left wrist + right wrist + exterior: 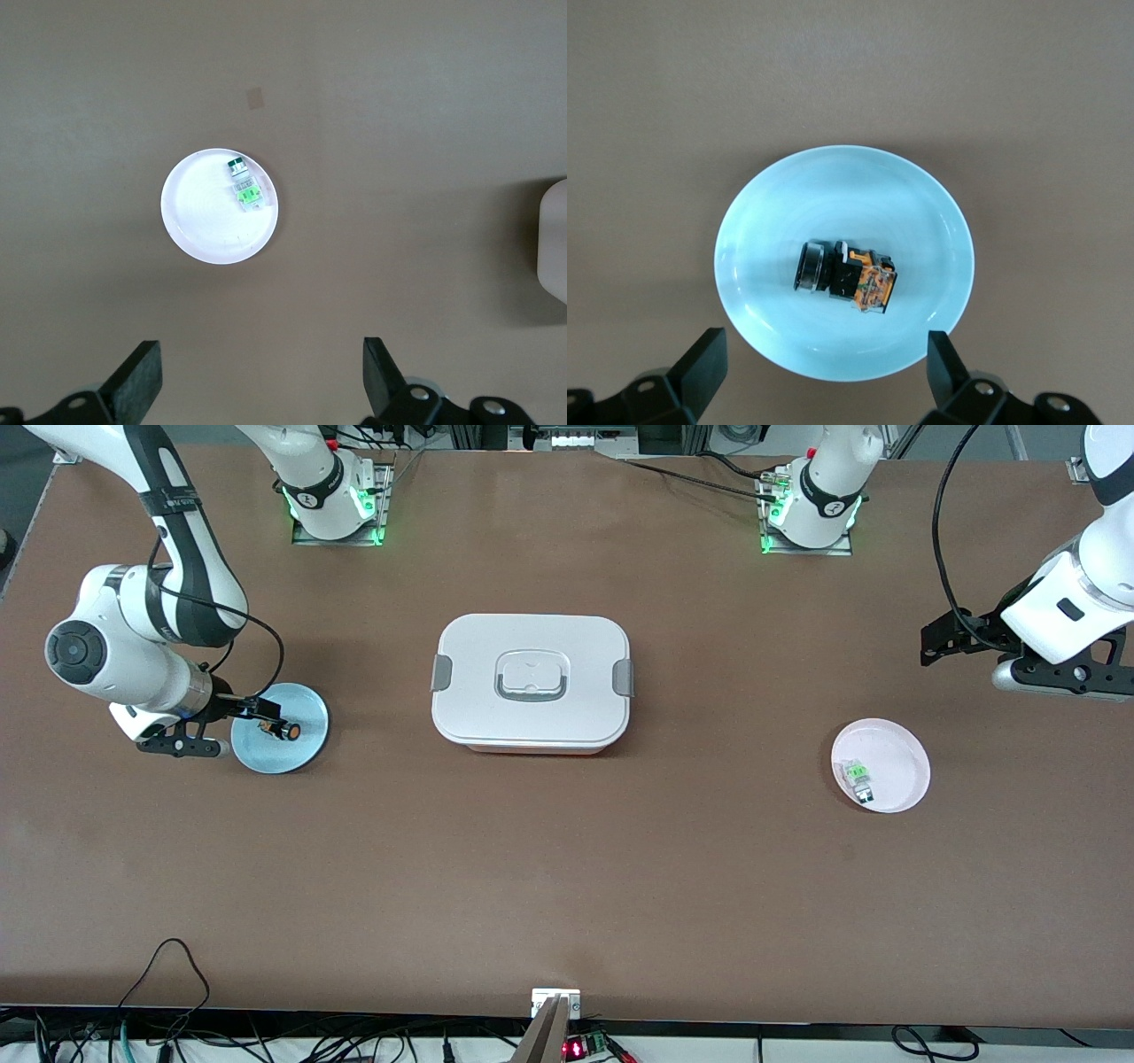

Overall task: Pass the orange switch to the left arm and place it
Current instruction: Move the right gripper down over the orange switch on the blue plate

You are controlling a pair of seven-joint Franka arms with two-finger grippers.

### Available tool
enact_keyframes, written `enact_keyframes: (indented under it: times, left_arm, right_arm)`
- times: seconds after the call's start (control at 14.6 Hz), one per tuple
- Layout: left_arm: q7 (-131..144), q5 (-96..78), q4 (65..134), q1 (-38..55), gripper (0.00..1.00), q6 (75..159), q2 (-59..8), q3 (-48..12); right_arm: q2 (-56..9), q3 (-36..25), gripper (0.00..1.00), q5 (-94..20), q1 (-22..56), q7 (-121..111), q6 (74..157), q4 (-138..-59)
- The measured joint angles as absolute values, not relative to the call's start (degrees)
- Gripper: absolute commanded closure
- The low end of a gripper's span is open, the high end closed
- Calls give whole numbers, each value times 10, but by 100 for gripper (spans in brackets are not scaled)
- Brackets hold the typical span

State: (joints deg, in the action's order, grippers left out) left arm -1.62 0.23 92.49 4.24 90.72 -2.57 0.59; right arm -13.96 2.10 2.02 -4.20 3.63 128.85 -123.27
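Observation:
The orange switch [283,730] [849,276], black with an orange end, lies on its side in a light blue plate [306,708] [771,230] toward the right arm's end of the table. My right gripper [232,726] [826,350] hovers open over the switch in that plate, holding nothing. The white lidded box [532,682] stands at mid-table between the two plates. My left gripper [1067,677] [261,354] hangs open and empty over bare table at the left arm's end.
A pink plate [899,766] [199,212] holding a green-and-clear small part [858,777] [245,188] sits toward the left arm's end. The box's edge [554,239] shows in the left wrist view. Cables hang along the table's front edge.

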Motion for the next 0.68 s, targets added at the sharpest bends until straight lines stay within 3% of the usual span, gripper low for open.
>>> enact_keyframes:
  times: [0.68]
  left_arm:
    - [-16, 2, 925, 42, 0, 907, -26, 6]
  right_arm:
    - [-212, 19, 0, 20, -48, 46, 1359, -1243]
